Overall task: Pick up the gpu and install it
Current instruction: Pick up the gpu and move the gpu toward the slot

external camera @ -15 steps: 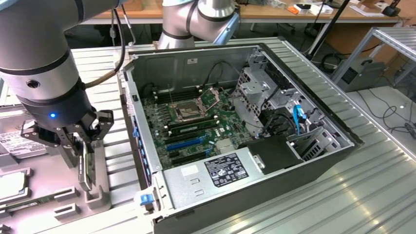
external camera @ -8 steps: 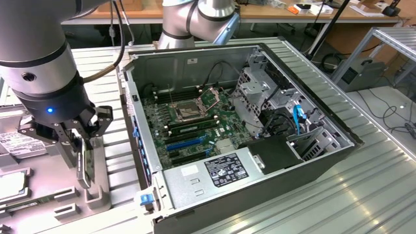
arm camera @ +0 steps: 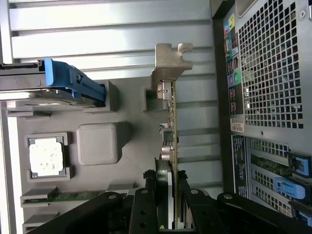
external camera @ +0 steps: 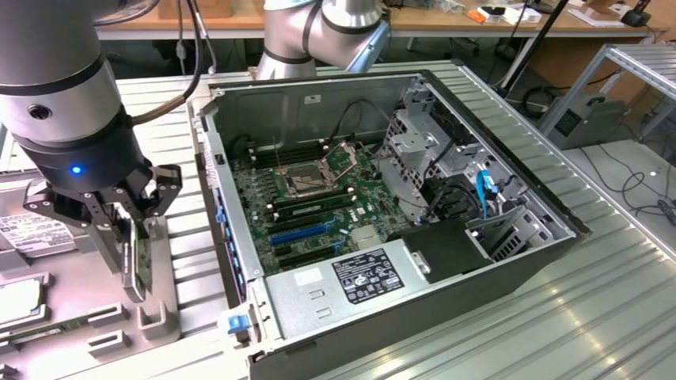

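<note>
The gpu (external camera: pixel 134 265) is a thin card standing on edge over the grey parts tray (external camera: pixel 74 332) at the exterior view's left. My gripper (external camera: pixel 129 229) comes down on it from above, one finger on each face, shut on the card. In the wrist view the gpu (arm camera: pixel 171 122) runs edge-on away from my gripper (arm camera: pixel 165 178), and its silver end bracket (arm camera: pixel 168 63) is at the far end beside a holder block (arm camera: pixel 148 97). I cannot tell whether the card's lower edge has left the tray's slot.
The open computer case (external camera: pixel 507 170) lies to the exterior view's right, with motherboard (external camera: pixel 317 186), blue expansion slot (external camera: pixel 299 233) and power supply (external camera: pixel 349 277) exposed. The tray also holds a hard drive with blue handle (arm camera: pixel 68 83), a processor chip (arm camera: pixel 46 158) and a memory stick (arm camera: pixel 63 196).
</note>
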Robot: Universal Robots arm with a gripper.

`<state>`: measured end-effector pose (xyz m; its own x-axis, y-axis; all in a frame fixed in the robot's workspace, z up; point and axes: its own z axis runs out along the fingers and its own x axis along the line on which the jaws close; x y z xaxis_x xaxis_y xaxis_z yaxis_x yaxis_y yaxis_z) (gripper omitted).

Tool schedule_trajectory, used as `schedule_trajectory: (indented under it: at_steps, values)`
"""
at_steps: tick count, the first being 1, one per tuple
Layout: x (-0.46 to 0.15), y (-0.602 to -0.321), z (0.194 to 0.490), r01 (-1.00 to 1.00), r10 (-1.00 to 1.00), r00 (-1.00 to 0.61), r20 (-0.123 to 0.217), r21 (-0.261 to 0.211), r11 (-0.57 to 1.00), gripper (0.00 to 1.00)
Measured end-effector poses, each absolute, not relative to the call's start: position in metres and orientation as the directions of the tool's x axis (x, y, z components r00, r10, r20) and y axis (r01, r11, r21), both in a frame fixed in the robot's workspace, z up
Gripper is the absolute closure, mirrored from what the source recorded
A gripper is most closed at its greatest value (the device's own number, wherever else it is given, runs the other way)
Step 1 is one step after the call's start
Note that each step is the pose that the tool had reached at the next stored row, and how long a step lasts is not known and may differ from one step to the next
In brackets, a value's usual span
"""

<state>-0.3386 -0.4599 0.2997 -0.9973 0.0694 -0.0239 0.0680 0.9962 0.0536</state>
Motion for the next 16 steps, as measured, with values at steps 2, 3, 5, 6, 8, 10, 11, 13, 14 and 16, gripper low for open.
schedule_trajectory:
  at_steps: [2, 3, 5, 6, 8, 10, 11, 13, 14, 16]
  values:
    - [-0.339, -0.46, 0.302, 0.068, 0.069, -0.997, -0.024, 0.054, 0.996, 0.73]
    - [-0.339, -0.46, 0.303, 0.068, 0.069, -0.997, -0.024, 0.054, 0.996, 0.73]
    - [-0.339, -0.46, 0.304, 0.068, 0.069, -0.997, -0.024, 0.054, 0.996, 0.73]
    - [-0.339, -0.46, 0.305, 0.068, 0.069, -0.997, -0.024, 0.054, 0.996, 0.73]
    - [-0.339, -0.46, 0.307, 0.068, 0.069, -0.997, -0.024, 0.054, 0.996, 0.73]
    - [-0.339, -0.46, 0.309, 0.068, 0.069, -0.997, -0.024, 0.054, 0.996, 0.73]
    - [-0.339, -0.46, 0.31, 0.068, 0.069, -0.997, -0.024, 0.054, 0.996, 0.73]
    - [-0.339, -0.46, 0.312, 0.068, 0.069, -0.997, -0.024, 0.054, 0.996, 0.73]
    - [-0.339, -0.46, 0.314, 0.068, 0.069, -0.997, -0.024, 0.054, 0.996, 0.73]
    - [-0.339, -0.46, 0.316, 0.068, 0.069, -0.997, -0.024, 0.054, 0.996, 0.73]
